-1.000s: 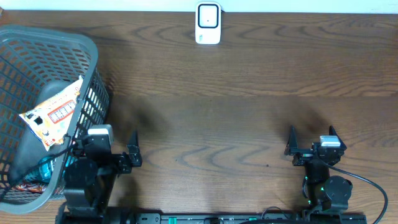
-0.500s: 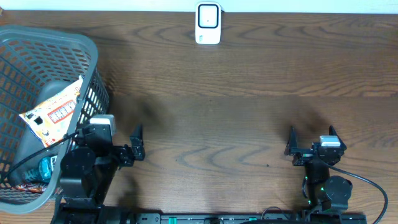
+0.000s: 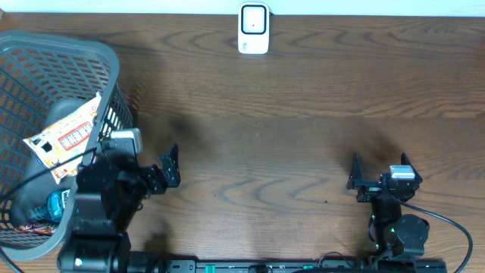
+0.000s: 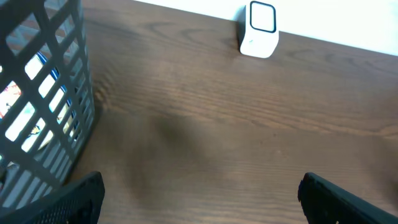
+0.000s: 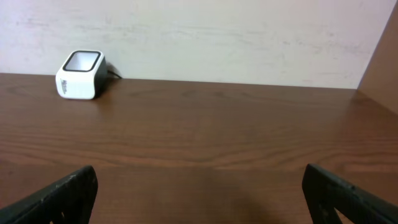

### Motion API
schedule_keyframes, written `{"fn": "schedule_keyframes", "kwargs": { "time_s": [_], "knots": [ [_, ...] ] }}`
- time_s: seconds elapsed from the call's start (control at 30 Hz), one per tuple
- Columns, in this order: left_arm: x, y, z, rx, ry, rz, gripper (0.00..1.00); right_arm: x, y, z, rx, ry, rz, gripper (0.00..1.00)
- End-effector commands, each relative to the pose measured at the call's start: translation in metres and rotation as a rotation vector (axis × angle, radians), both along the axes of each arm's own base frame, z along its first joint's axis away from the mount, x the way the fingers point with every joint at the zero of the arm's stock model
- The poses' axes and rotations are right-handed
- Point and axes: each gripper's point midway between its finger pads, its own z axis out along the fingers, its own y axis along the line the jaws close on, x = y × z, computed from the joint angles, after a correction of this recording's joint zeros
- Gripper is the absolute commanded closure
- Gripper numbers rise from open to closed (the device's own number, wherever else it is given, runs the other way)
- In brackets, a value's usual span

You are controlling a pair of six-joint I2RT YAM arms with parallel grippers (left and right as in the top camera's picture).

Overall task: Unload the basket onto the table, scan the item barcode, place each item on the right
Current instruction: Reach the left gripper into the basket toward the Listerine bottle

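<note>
The item, an orange and white packet, lies inside the grey mesh basket at the table's left. A white barcode scanner stands at the far edge, also seen in the left wrist view and the right wrist view. My left gripper is open and empty beside the basket's right wall, angled toward the table's middle. My right gripper is open and empty low at the front right, facing the far wall.
A blue-wrapped thing and a dark one lie at the basket's bottom, partly hidden by the mesh. Brown wooden tabletop stretches between the arms and the scanner. A pale wall rises behind the table.
The left arm has moved forward and up along the basket's side, its gripper turning slightly to the right. The right arm has not moved. Both grippers stay open.
</note>
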Motion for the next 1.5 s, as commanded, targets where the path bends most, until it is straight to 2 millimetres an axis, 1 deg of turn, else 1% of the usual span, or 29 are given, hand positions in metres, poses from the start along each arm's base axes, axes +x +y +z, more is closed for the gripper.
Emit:
{"fn": "schedule_keyframes", "kwargs": {
  "time_s": [0.0, 0.13, 0.23, 0.3, 0.43, 0.53, 0.6, 0.73, 0.8, 0.83, 0.97, 1.13, 1.23, 1.33, 1.4, 1.47],
  "knots": [
    [0.007, 0.001, 0.022, -0.014, 0.003, 0.014, 0.0, 0.0, 0.001, 0.0, -0.005, -0.001, 0.003, 0.01],
    [0.009, 0.014, 0.027, 0.014, 0.067, 0.091, 0.0, 0.0, 0.001, 0.0, -0.005, -0.001, 0.003, 0.01],
    [0.006, 0.026, 0.033, 0.01, 0.113, 0.18, 0.0, 0.0, 0.001, 0.0, -0.005, -0.001, 0.003, 0.01],
    [0.003, 0.029, 0.039, 0.006, 0.129, 0.209, 0.0, 0.0, 0.001, 0.0, -0.005, -0.001, 0.003, 0.01],
    [0.001, 0.031, 0.059, -0.002, 0.107, 0.22, 0.0, 0.0, 0.001, 0.0, -0.005, -0.001, 0.003, 0.01],
    [0.002, 0.033, 0.079, -0.026, 0.061, 0.244, 0.0, 0.0, 0.001, 0.0, -0.005, -0.001, 0.003, 0.01],
    [0.004, 0.036, 0.093, -0.036, 0.028, 0.267, 0.0, 0.0, 0.001, 0.0, -0.005, -0.001, 0.003, 0.01],
    [0.01, 0.035, 0.12, -0.056, -0.021, 0.271, 0.0, 0.0, 0.001, 0.0, -0.005, -0.001, 0.003, 0.01],
    [0.014, 0.035, 0.131, -0.076, -0.032, 0.281, 0.0, 0.0, 0.001, 0.0, -0.005, -0.001, 0.003, 0.01],
    [0.015, 0.035, 0.133, -0.08, -0.033, 0.283, 0.01, 0.0, 0.001, 0.0, -0.005, -0.001, 0.003, 0.01],
    [0.023, 0.034, 0.136, -0.091, -0.026, 0.29, 0.0, 0.0, 0.001, 0.0, -0.005, -0.001, 0.003, 0.01],
    [0.031, 0.034, 0.128, -0.003, -0.003, 0.242, 0.01, 0.0, 0.001, 0.0, -0.005, -0.001, 0.003, 0.01],
    [0.031, 0.034, 0.123, 0.029, 0.017, 0.225, 0.0, 0.0, 0.001, 0.0, -0.005, -0.001, 0.003, 0.01],
    [0.034, 0.034, 0.12, 0.078, 0.023, 0.198, 0.0, 0.0, 0.001, 0.0, -0.005, -0.001, 0.003, 0.01],
    [0.038, 0.04, 0.117, 0.098, 0.033, 0.225, 0.0, 0.0, 0.001, 0.0, -0.005, -0.001, 0.003, 0.01],
    [0.042, 0.053, 0.114, 0.115, 0.044, 0.309, 0.01, 0.0, 0.001, 0.0, -0.005, -0.001, 0.003, 0.01]
  ]
}}
